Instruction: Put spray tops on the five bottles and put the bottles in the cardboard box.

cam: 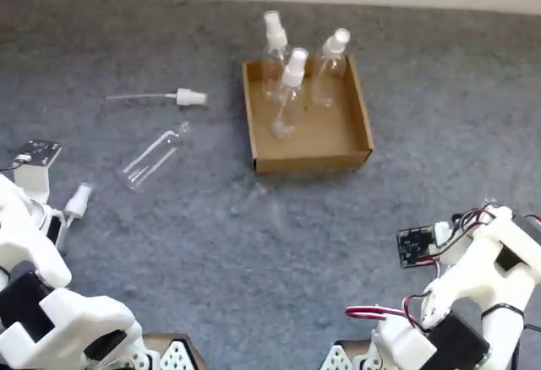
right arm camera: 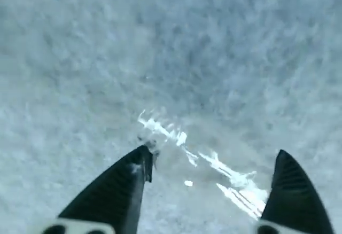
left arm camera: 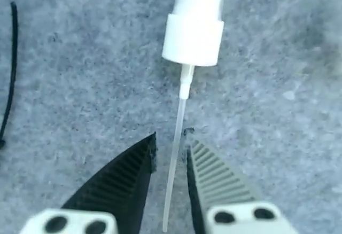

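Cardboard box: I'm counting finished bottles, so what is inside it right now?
Three clear bottles stand upright inside the cardboard box, each wearing a white spray top. Bare floor shows around them; the near wall hides the strip of floor right behind it.

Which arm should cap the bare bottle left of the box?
Left. Its claw straddles a spray top, and the bottle lies on its side of the table; the right arm is farther.
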You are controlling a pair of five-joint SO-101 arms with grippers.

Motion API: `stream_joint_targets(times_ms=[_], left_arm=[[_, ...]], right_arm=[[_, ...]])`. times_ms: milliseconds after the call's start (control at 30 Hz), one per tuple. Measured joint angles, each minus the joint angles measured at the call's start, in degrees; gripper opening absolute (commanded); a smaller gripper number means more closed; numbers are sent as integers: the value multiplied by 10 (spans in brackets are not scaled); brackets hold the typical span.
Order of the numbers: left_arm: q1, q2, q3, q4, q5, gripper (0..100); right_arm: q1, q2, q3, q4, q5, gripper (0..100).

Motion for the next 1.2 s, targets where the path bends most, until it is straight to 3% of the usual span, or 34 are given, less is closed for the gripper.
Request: stream_joint_targets(times_ms=[233,400,633,767,967,1200], left_arm=[[5,0,0,0,0,88],[18,0,0,0,1,90],[157,-4,0,40,78,92],[205,-4,0,47,118,126],[210,-4,0,55,126,224],[197,-4,-101,137,126,228]], right_arm=[[-11,0,3,-1,-195,125],[-47,0,3,-4,-403,77],[-134,0,3,-4,-760,72],[-153,0,-12,5,-927,72],[-160,11,-63,49,-1070,72],[-160,123,-164,87,-1120,73]])
